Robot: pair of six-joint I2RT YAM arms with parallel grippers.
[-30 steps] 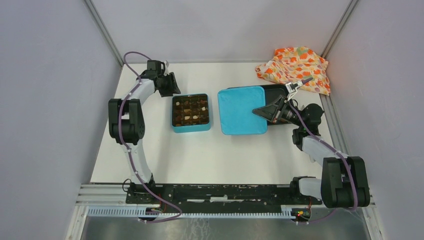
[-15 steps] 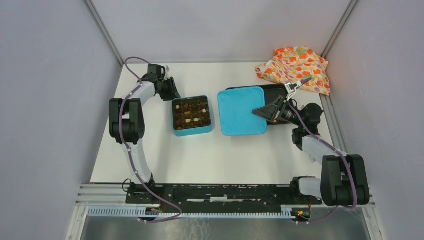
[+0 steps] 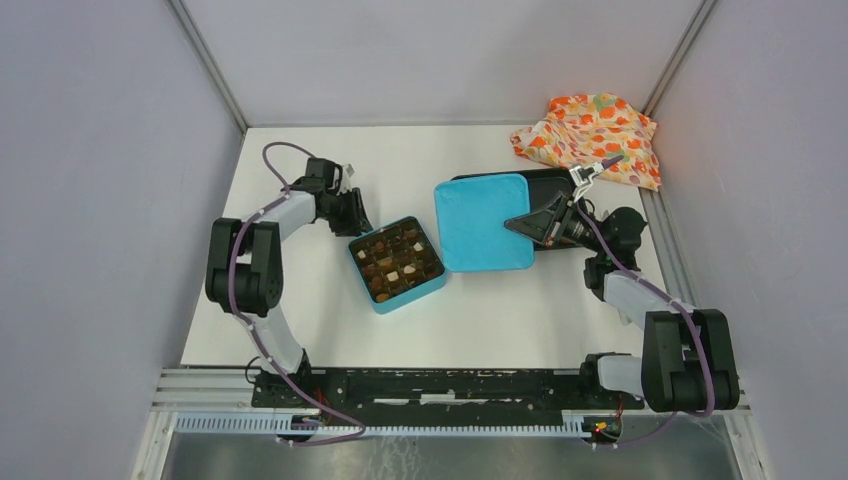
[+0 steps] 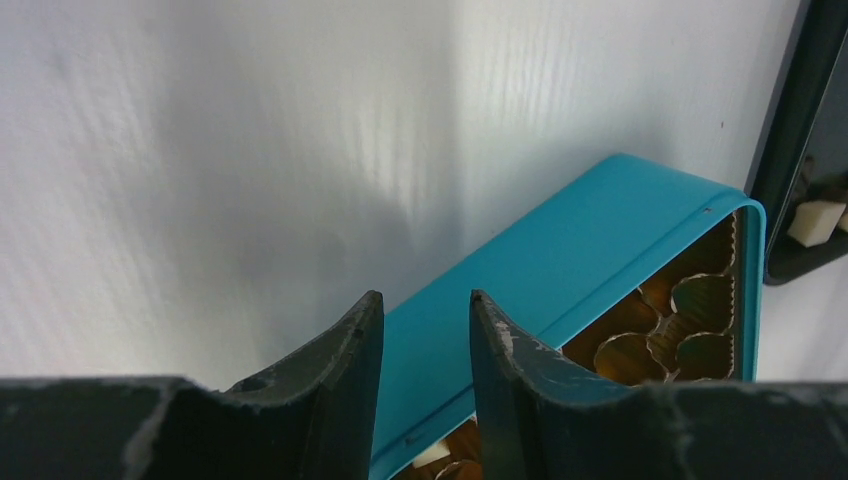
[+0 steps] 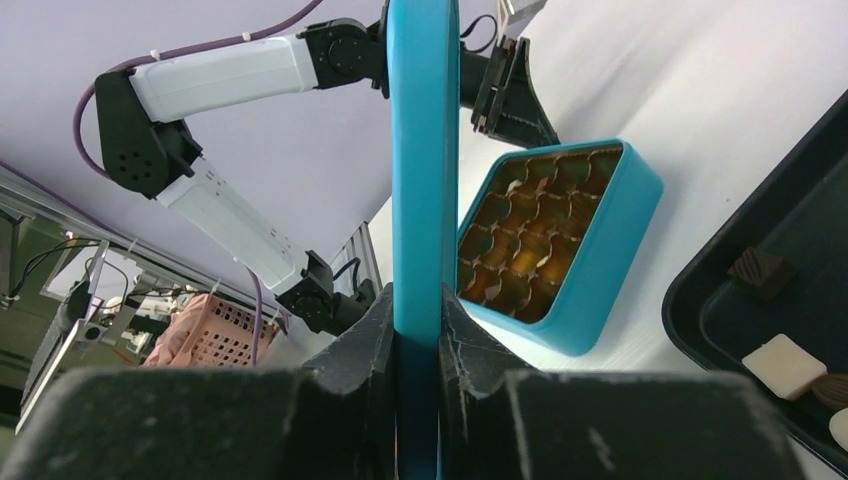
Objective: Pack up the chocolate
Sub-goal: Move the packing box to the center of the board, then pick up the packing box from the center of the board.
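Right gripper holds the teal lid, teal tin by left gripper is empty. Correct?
Not empty: the top view shows chocolates in the teal tin. The right gripper does hold the teal lid, and the left gripper is at the tin.

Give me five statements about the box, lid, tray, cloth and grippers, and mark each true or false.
1. The right gripper is clamped on the teal lid. True.
2. The lid sits closed on the teal box. False: the box is open, and the lid is held beside it.
3. The box's cups hold chocolates. True.
4. The black tray is empty. False: a white piece and a dark piece lie in it.
5. The left gripper is over the orange cloth. False: it is at the box's wall.
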